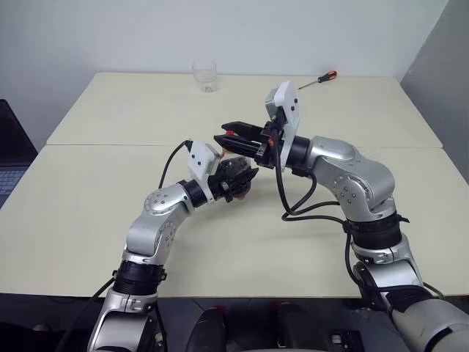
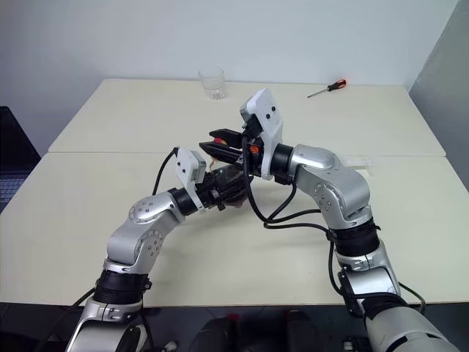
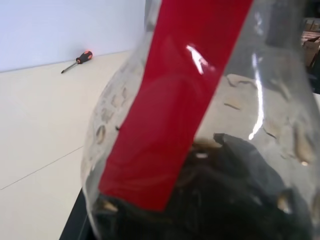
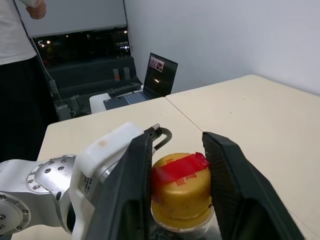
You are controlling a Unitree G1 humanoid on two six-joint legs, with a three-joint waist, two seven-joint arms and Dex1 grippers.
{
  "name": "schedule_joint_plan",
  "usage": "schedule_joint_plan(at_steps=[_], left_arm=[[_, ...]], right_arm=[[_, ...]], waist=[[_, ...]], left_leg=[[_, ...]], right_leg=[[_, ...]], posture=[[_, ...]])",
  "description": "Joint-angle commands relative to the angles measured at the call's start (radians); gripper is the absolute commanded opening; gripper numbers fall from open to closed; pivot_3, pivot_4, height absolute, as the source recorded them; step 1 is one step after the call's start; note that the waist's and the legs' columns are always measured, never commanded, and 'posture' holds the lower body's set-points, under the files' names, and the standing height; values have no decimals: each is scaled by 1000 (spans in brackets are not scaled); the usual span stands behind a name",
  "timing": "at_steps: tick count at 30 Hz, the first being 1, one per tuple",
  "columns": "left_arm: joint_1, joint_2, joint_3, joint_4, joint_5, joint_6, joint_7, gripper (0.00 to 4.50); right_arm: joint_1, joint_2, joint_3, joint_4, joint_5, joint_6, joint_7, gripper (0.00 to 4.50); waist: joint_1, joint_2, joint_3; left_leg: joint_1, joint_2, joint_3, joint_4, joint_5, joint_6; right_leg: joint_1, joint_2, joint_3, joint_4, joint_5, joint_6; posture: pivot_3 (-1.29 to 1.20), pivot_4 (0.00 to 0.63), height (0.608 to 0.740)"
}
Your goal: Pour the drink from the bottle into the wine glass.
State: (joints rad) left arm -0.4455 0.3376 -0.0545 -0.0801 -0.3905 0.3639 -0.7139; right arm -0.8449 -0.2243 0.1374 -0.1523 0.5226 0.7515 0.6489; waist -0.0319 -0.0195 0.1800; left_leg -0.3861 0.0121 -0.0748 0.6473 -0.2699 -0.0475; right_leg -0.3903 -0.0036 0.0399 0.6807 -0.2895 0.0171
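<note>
The small round clear plastic bottle (image 2: 229, 181) with dark brown drink (image 3: 220, 200) sat mid-table, held up off the top by the left gripper (image 2: 226, 189), whose black fingers were clamped on its body. A red tape strip (image 3: 170, 115) ran up its curved side. Its yellow screw cap (image 4: 181, 192), also w/ red tape on top, sat between the two black fingers of the right gripper (image 4: 177, 192). Those fingers stood just beside the cap on each side; can't tell if they pressed on it. The right gripper reached in from 3 o'clock, above the left one.

A short clear tumbler (image 1: 205, 75) stood far off at 12 o'clock near the table's back edge. An orange-handled screwdriver (image 1: 319, 79) lay at about 1 o'clock.
</note>
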Motion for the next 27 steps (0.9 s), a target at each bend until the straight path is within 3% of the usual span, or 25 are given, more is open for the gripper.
schedule_joint_plan(at_steps=[1, 7, 12, 19, 27], left_arm=[[-12, -5, 2, -51, -8, -23, -9, 2225], [-17, -3, 2, -71, -29, -3, -21, 2225], [83, 28, 4, -231, -88, 49, -47, 2225], [290, 85, 18, -509, -199, 132, -36, 2225], [346, 107, 54, -569, -276, 153, -26, 2225]], right_arm=[[-23, -9, -21, -24, 3, -14, 4, 1221], [-5, -43, 0, -29, 13, -45, 91, 1221], [3, -118, 14, 74, 1, -201, 330, 1221], [-22, -158, 46, 144, 30, -281, 584, 1221], [-30, -149, 83, 179, 32, -371, 775, 1221]], waist=[[0, 0, 0], [0, 0, 0], [-4, 0, 0], [-4, 1, 1], [1, 1, 1]], left_leg=[[0, 0, 0, 0, 0, 0], [0, 0, 0, 0, 0, 0], [0, 0, 1, 0, 0, 0], [1, 1, 0, 0, 0, 0], [2, 0, -2, 0, 0, 0]], right_leg=[[0, 0, 0, 0, 0, 0], [0, 0, 0, 0, 0, 0], [0, 0, 1, -1, 0, 0], [0, 0, 1, 0, 0, 0], [3, 0, 0, 1, 0, 0]], posture=[[0, 150, 740], [0, 150, 740], [0, 150, 740], [0, 150, 740], [0, 150, 740]])
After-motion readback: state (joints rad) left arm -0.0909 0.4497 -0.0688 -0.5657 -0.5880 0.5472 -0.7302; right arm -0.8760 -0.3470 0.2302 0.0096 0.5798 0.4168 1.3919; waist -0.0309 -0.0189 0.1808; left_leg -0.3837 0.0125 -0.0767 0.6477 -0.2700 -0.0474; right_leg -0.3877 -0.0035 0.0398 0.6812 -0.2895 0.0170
